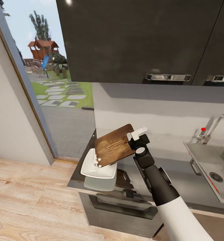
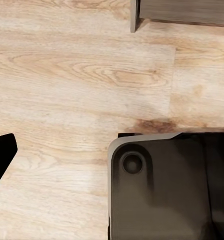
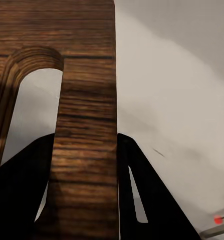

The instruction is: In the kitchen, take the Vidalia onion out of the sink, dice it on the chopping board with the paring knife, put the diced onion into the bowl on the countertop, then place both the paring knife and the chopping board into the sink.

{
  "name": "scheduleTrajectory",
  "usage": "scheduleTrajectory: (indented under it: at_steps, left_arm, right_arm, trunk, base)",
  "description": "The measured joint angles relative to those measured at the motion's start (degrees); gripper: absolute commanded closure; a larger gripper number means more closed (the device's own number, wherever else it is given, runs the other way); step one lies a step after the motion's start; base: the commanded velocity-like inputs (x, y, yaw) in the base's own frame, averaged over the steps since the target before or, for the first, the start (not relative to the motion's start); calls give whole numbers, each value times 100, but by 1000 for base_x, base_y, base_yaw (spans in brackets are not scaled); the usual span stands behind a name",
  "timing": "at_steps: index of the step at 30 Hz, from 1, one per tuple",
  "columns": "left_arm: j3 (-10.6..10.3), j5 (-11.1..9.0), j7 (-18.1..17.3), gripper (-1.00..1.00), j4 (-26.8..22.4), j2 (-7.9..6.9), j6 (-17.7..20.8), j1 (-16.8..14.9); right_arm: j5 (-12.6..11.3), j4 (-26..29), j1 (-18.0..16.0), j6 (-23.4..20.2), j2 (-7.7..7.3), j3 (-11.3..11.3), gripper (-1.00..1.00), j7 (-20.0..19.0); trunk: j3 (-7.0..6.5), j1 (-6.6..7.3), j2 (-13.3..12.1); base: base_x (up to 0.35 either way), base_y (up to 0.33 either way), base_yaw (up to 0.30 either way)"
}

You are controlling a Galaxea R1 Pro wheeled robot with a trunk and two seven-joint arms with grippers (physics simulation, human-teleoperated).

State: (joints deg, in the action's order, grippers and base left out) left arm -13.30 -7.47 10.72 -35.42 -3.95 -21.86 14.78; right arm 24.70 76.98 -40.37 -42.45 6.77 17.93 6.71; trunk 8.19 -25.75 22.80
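1. R gripper is clamped on the chopping board at its handle-slot end. In the R wrist view the board edge runs between the two fingers, slot arch beside it.
2. I hold the board tilted, low end over the bowl, which sits at the left end of the countertop, near the front edge.
3. Small pale bits hang at the board's low edge, just over the bowl; I read them as diced onion. Judgement: dicing done, tipping into the bowl underway.
4. Left to do: board and paring knife into the sink, well off to the right on the counter. Knife spot unknown to me.
5. L pincer: cannot tell; L wrist view has wood floor and a dark base part.
6. Writing/brands: none readable.
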Motion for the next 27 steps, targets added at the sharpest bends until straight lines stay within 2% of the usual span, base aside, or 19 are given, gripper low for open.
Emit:
scheduleTrajectory:
  at_steps: [8, 11, 12, 14, 15, 16, 17, 18, 21, 27]
  left_arm:
    - [1, -3, -5, -100, 2, 0, 0, 2]
    - [0, -3, -3, -100, 4, 0, 0, 2]
    - [-1, -3, -4, -100, 6, 0, 0, 2]
    - [-1, -3, -5, -100, 8, 0, 0, 1]
    - [-1, -3, -5, -100, 13, 0, 0, 1]
    - [-1, -2, -6, -100, 31, 4, 0, 0]
    - [-1, 2, -6, -100, 51, 13, 0, 1]
    - [-1, 4, -7, -100, 65, 33, -1, 0]
    - [-1, 11, -7, -100, 79, 58, -3, 1]
    - [-1, 6, -8, -100, 94, 62, -1, -1]
  right_arm:
    - [-1, 3, 0, 6, -3, -3, 100, -19]
    - [-11, 25, 0, 14, -34, -85, 100, -111]
    - [-76, 60, -1, 30, -49, -248, 100, -247]
    - [-324, 95, -3, 139, -70, -845, 100, -664]
    - [-593, 99, -3, 221, -76, -1277, 100, -984]
    - [-659, 107, -4, 278, -80, -1657, 100, -1257]
    - [-638, 109, -3, 309, -88, -1910, 100, -1443]
    - [-665, 108, -2, 328, -91, -2044, 100, -1539]
    - [-710, 96, -1, 341, -101, -2159, 100, -1613]
    - [-731, 42, 0, 336, -88, -2175, 100, -1622]
  trunk:
    - [0, 0, 0]
    - [0, 0, 0]
    - [-1, 0, 0]
    - [-1, 0, 0]
    - [-1, 0, 0]
    - [-1, 0, 1]
    - [-1, 0, 0]
    - [0, 0, 0]
    - [-1, 0, -2]
    - [-33, 0, -1]
  base:
    - [0, 0, 0]
    - [0, 0, 0]
    - [0, 0, 0]
    - [0, 0, 0]
    - [0, -46, 0]
    - [0, -125, 0]
    - [0, -185, 0]
    - [0, -241, 0]
    - [-18, -289, -33]
    - [-77, -308, -165]
